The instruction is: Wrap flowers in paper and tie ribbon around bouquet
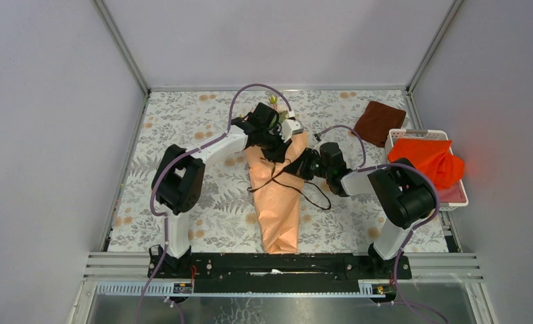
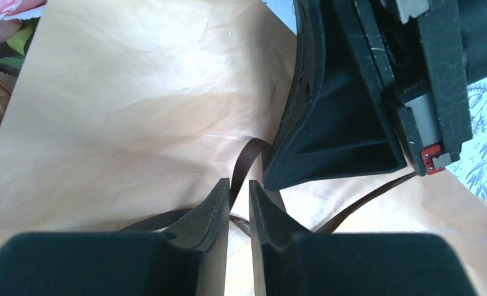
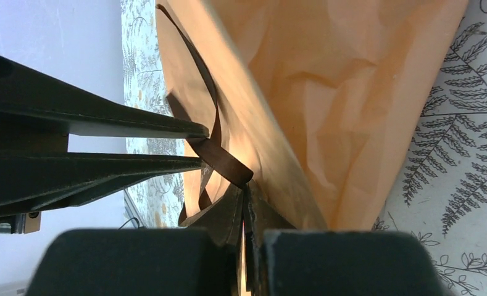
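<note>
Peach-orange bouquet (image 1: 277, 202) lies mid table (image 1: 182, 121), tip toward the near edge. Tying is in hand: right gripper (image 3: 245, 194) pinched tight on the dark ribbon (image 3: 219, 154), left gripper (image 2: 239, 188) slightly parted around a strand. Next, likely: draw the knot snug

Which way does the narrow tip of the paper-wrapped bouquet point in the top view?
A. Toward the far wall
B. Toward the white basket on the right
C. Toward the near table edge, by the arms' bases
C: the bouquet lies lengthwise, with its narrow tip at the near edge of the table and the flowers peeking out at the far end.
</note>
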### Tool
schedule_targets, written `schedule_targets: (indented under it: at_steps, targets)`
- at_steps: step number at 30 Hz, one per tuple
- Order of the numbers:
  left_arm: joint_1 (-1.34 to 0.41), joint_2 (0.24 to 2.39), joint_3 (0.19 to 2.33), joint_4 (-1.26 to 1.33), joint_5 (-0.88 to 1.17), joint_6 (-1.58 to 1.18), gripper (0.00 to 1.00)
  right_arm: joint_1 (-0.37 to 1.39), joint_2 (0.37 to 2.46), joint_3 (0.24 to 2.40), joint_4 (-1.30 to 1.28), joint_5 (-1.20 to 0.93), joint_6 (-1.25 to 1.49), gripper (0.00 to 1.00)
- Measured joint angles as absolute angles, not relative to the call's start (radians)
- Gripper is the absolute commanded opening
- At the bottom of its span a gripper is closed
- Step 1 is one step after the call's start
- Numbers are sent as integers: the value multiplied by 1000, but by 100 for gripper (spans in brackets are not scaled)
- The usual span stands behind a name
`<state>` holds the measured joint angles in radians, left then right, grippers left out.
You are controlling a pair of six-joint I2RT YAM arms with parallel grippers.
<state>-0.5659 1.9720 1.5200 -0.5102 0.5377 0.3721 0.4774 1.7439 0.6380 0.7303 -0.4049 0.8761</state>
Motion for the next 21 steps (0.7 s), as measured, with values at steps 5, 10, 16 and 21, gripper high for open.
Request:
schedule_targets:
  at_steps: [5, 10, 16, 21]
  targets:
    - [-566, 1969, 1520, -531, 533, 441, 48, 474, 1748, 638, 729, -401, 876, 0]
    - [-566, 1928, 1520, -629, 561, 638, 73, 468, 1749, 638, 710, -401, 876, 0]
    - [-577, 1773, 1420, -738, 627, 1076, 89, 464, 1750, 639, 676, -401, 871, 0]
    - [-591, 1794, 1350, -722, 618, 1264, 80, 464, 1753, 646, 662, -402, 871, 0]
